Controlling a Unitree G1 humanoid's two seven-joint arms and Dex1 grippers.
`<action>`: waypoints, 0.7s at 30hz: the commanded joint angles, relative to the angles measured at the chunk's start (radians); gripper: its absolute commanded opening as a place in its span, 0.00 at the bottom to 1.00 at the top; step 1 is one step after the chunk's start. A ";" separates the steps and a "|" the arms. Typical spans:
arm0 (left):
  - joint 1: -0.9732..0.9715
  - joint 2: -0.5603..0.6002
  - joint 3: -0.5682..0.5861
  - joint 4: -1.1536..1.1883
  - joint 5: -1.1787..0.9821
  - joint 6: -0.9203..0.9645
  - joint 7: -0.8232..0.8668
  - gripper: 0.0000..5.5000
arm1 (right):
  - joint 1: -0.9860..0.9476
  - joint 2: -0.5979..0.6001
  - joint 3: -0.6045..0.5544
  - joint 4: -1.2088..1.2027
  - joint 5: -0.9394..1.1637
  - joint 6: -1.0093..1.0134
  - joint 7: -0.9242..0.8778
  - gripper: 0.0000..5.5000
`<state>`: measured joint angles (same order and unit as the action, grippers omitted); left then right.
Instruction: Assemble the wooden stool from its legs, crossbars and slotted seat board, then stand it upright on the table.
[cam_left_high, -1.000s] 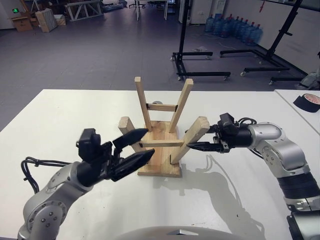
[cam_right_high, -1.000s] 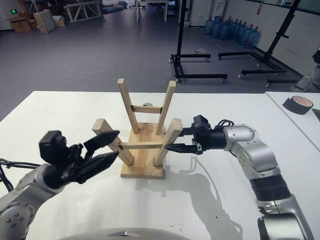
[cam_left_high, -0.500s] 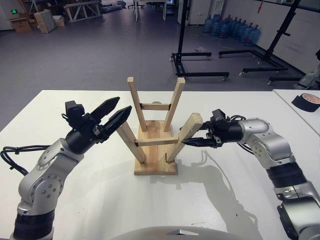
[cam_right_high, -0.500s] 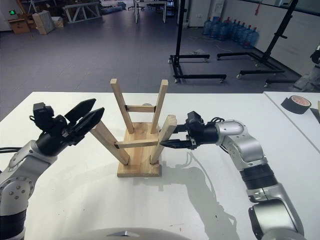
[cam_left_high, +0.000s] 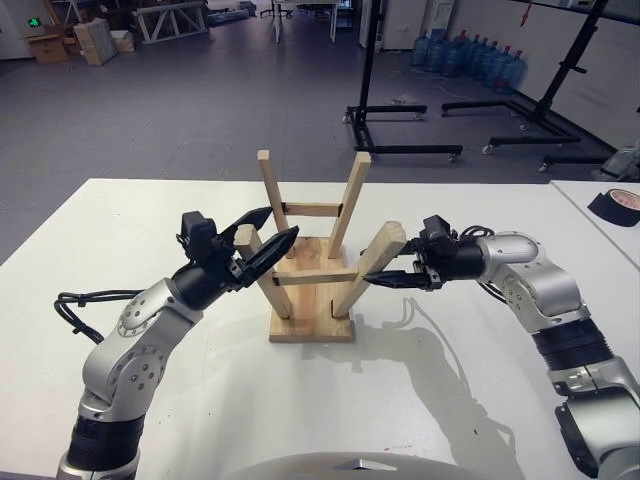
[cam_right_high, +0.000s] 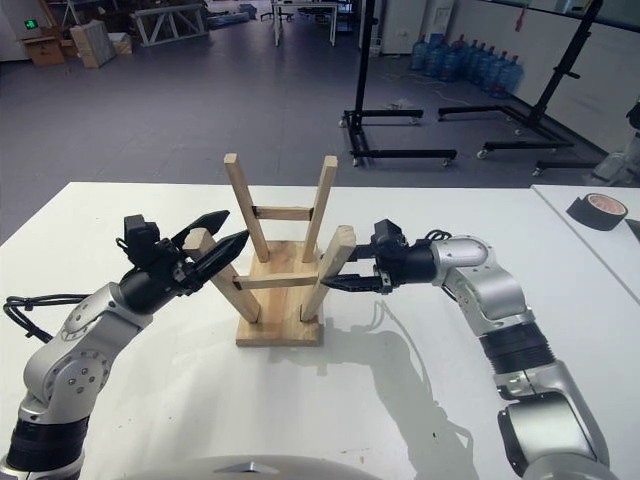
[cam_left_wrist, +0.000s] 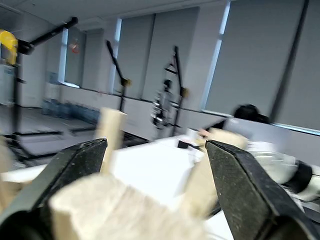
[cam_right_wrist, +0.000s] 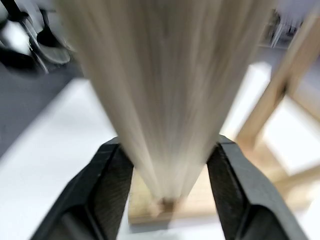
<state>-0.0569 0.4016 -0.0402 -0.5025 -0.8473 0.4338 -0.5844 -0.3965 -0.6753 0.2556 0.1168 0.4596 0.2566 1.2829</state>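
A: So, stool (cam_left_high: 312, 277) sits inverted, seat board (cam_left_high: 310, 328) flat on the counter (cam_left_high: 120, 220). Why?
B: Assembly pose. Right fingers (cam_right_wrist: 107, 195) clamp 1 leg (cam_left_high: 378, 258) above the board; left fingers (cam_left_wrist: 242, 185) spread astride another, likely for the flip.

Both head views look forward and down over the arms onto the white surface (cam_left_high: 130, 230), sharing the upturned stool (cam_left_high: 312, 277) at centre. The left wrist view peers out between the left gripper's (cam_left_wrist: 155, 145) spread jaws, close over the near left leg (cam_left_wrist: 110, 210). The right wrist view presses against the near right leg (cam_right_wrist: 165, 75), clamped in the right gripper (cam_right_wrist: 167, 150).
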 joint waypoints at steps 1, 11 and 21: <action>-0.002 0.001 -0.011 -0.007 0.016 0.020 -0.009 0.66 | 0.036 0.001 0.003 -0.025 -0.043 0.010 -0.012 0.56; 0.032 0.017 0.050 -0.048 -0.006 0.024 -0.015 0.66 | 0.217 -0.077 -0.094 -0.108 -0.096 0.014 -0.080 0.73; -0.024 -0.062 0.081 -0.061 -0.254 0.078 0.030 0.66 | 0.424 -0.016 -0.090 -0.291 -0.125 0.100 -0.265 0.73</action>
<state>-0.0532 0.3474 0.0560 -0.5783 -1.0987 0.4935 -0.5629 0.0047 -0.7032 0.1567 -0.1413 0.3546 0.3386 1.0571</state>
